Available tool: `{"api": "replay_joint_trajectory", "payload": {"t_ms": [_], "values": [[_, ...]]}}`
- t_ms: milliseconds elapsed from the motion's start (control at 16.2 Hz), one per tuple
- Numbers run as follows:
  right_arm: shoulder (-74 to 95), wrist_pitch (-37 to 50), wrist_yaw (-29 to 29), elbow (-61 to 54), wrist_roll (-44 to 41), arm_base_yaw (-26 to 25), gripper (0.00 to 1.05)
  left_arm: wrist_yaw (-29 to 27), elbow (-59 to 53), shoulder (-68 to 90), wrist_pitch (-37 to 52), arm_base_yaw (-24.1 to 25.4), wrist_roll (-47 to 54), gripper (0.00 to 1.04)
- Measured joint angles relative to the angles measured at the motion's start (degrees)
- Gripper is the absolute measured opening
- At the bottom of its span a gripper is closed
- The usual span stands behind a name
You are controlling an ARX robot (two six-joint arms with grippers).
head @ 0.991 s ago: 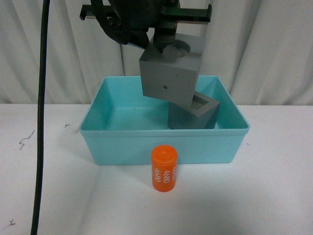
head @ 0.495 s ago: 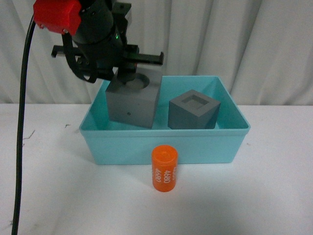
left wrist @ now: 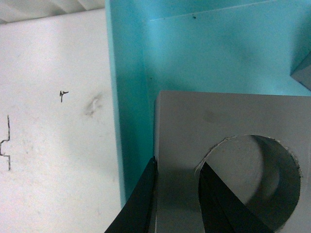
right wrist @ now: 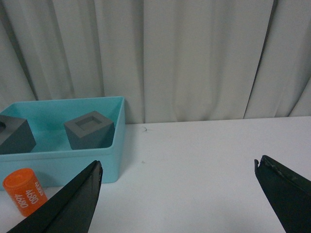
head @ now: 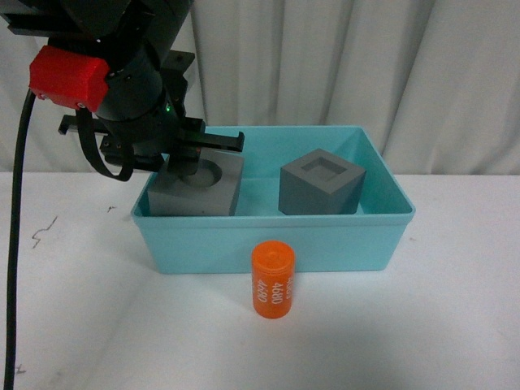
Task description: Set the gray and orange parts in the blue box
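The blue box [head: 276, 240] sits on the table [head: 422, 325] toward its far edge, roughly centred between the left and right edges. The left end effector [left wrist: 177, 204] is pinching one wall of the round-recess gray cube [head: 195, 203], with one finger inside the recess and the other on the outer face. The cube is low inside the box, at the end nearer the table's left edge. You cannot confirm from these views that it rests on the box floor. The square-recess gray cube [head: 321, 187] stands inside the box at the end nearer the right edge, well apart from the first. The orange cylinder [head: 273, 280] stands upright on the table just outside the box's near wall and has not yet been placed. The right end effector [right wrist: 175, 199] is spread wide and holds nothing. Treat the cubes as rigid, matte and probably light. A recess wall gives a secure hold, and the matte surface should resist slipping. Treat the cylinder as rigid and smoother, and expect it to roll if tipped. Take hold across its diameter at mid-height, or from above over the top end, keeping it upright.
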Motion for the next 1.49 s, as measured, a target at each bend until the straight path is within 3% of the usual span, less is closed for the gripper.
{"api": "replay_joint_trajectory", "payload": {"t_ms": [62, 310, 495, 557, 805, 867, 929, 991, 1053, 1300, 1362, 1486], "values": [[0.0, 0.0, 0.0, 0.0, 0.0, 0.0, 0.98, 0.0, -0.1, -0.2, -0.2, 0.3, 0.0, 0.19], [0.0, 0.0, 0.0, 0.0, 0.0, 0.0, 0.98, 1.0, -0.2, -3.3, -0.3, 0.4, 0.4, 0.61], [0.0, 0.0, 0.0, 0.0, 0.0, 0.0, 0.98, 2.2, -4.8, -10.0, 5.2, -0.1, 2.7, 0.95], [0.0, 0.0, 0.0, 0.0, 0.0, 0.0, 0.98, 2.8, -7.1, -13.0, 8.0, -0.3, 3.5, 1.0], [0.0, 0.0, 0.0, 0.0, 0.0, 0.0, 0.98, 5.1, -16.1, -27.1, 15.1, -2.5, 5.5, 0.98], [0.0, 0.0, 0.0, 0.0, 0.0, 0.0, 0.98, 3.4, -20.2, -31.0, 20.1, -3.2, 6.2, 0.96], [0.0, 0.0, 0.0, 0.0, 0.0, 0.0, 0.98, -2.6, -28.8, -35.0, 36.8, -2.7, 7.2, 0.84], [0.0, 0.0, 0.0, 0.0, 0.0, 0.0, 0.98, -3.4, -38.6, -39.5, 49.2, 0.2, 7.5, 0.69], [0.0, 0.0, 0.0, 0.0, 0.0, 0.0, 0.98, -2.5, -45.5, -42.6, 55.8, 2.8, 7.5, 0.57], [0.0, 0.0, 0.0, 0.0, 0.0, 0.0, 0.98, 3.8, -61.4, -52.9, 61.3, 7.9, 7.5, 0.08], [0.0, 0.0, 0.0, 0.0, 0.0, 0.0, 0.98, 4.7, -63.6, -54.9, 61.5, 9.2, 7.7, 0.02], [0.0, 0.0, 0.0, 0.0, 0.0, 0.0, 0.98, 7.0, -68.8, -60.2, 61.2, 11.5, 7.6, 0.02]]}}
